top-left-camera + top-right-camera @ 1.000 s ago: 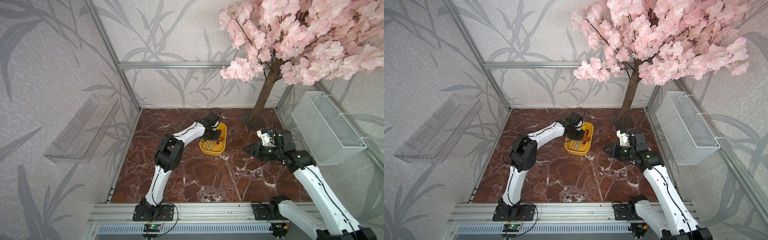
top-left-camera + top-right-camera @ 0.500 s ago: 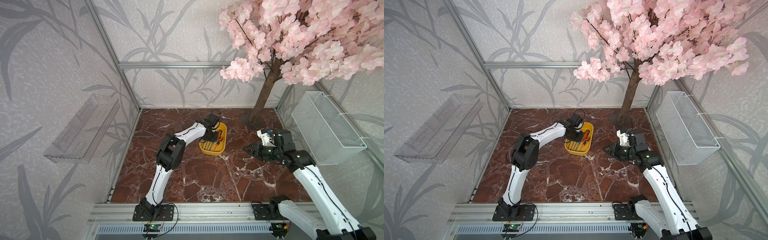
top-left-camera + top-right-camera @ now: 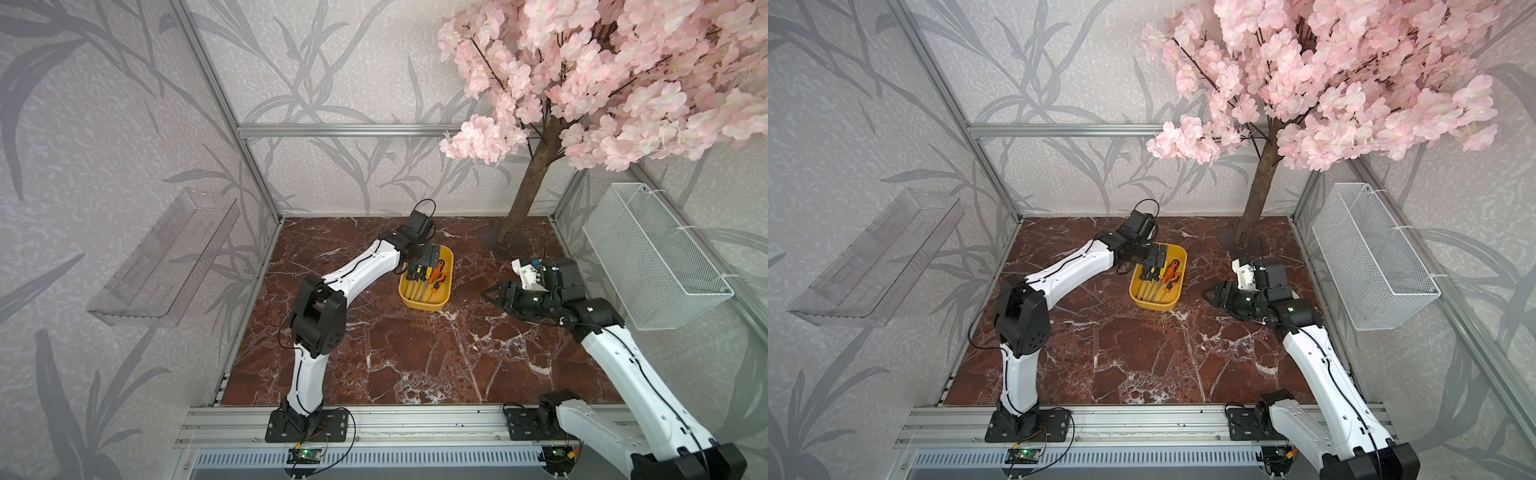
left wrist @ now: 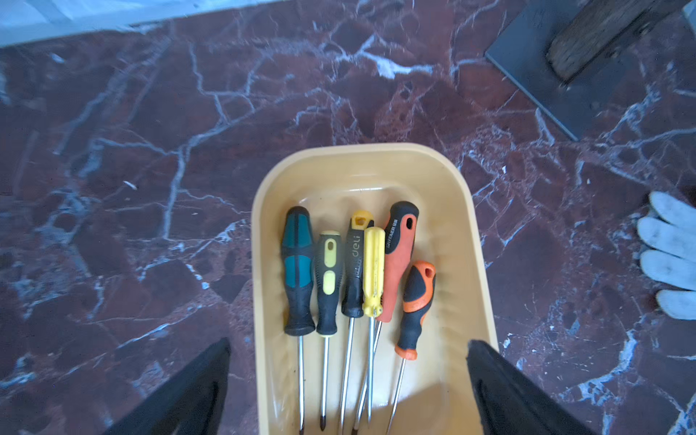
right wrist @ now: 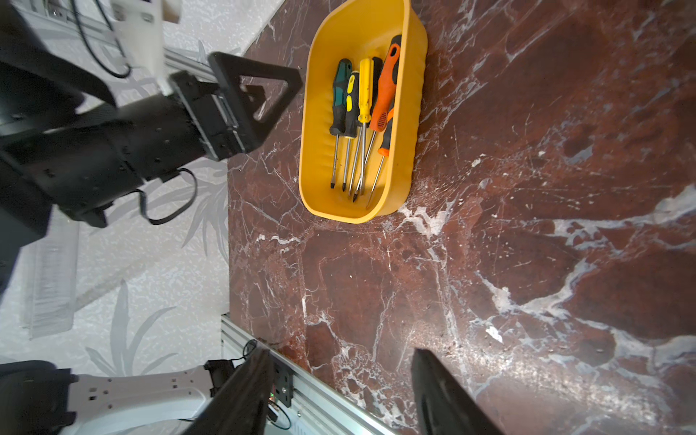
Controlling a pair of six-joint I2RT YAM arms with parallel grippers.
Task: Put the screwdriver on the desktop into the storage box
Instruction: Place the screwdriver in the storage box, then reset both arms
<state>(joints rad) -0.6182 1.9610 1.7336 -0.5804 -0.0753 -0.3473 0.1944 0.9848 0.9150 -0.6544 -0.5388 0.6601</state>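
The storage box (image 4: 467, 263) and the tips of the screwdrivers (image 4: 354, 286) run off the left wrist view's edge; so does a white glove.

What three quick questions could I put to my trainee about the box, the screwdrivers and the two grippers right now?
1. True or false: the left gripper is clamped on a tool.
2. How many screwdrivers lie in the yellow box? A four, B six, C eight.
3. Fill in: the gripper over the bare desktop, away from the box, is the ____ one.

Key:
1. False: its jaws stand open and empty above the box.
2. B.
3. Right: the right gripper, also open with nothing between its jaws.
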